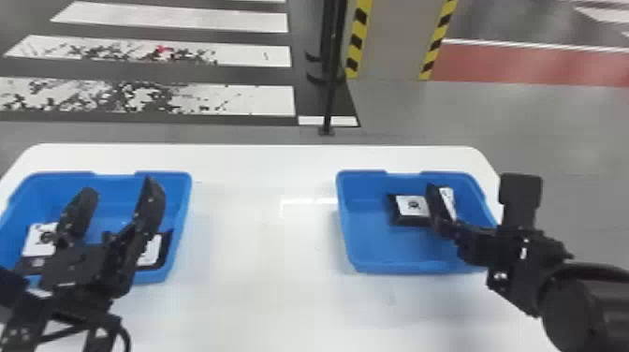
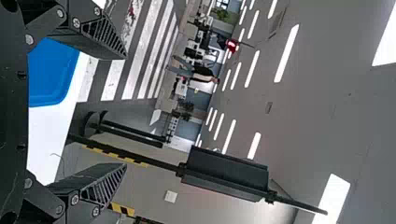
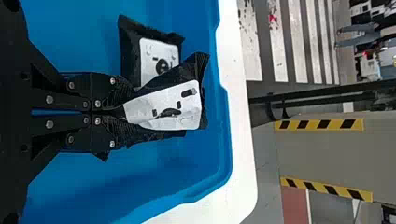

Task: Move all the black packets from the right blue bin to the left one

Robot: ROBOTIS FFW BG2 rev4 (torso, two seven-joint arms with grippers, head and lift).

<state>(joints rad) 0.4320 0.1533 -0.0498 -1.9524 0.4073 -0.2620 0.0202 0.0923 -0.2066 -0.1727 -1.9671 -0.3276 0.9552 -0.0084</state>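
In the head view my right gripper (image 1: pixel 442 220) is down in the right blue bin (image 1: pixel 398 269), at a black packet with a white label (image 1: pixel 448 199). The right wrist view has the right gripper (image 3: pixel 119 113) shut on that packet (image 3: pixel 168 109), pinching its edge. Beside it lies another black packet (image 1: pixel 412 206), partly overlapped by the held one. Over the left blue bin (image 1: pixel 180 224) my left gripper (image 1: pixel 114 196) stands open, fingers wide apart; the left wrist view shows the left gripper (image 2: pixel 123 112) with nothing between them. Black packets (image 1: pixel 40 241) (image 1: pixel 152 250) lie in that bin, partly behind the left gripper.
Both bins stand on a white table (image 1: pixel 262 281), with a wide stretch of tabletop between them. Behind the table's far edge a black pole (image 1: pixel 331 84) stands on the floor near yellow-and-black striped edging (image 1: pixel 358 37).
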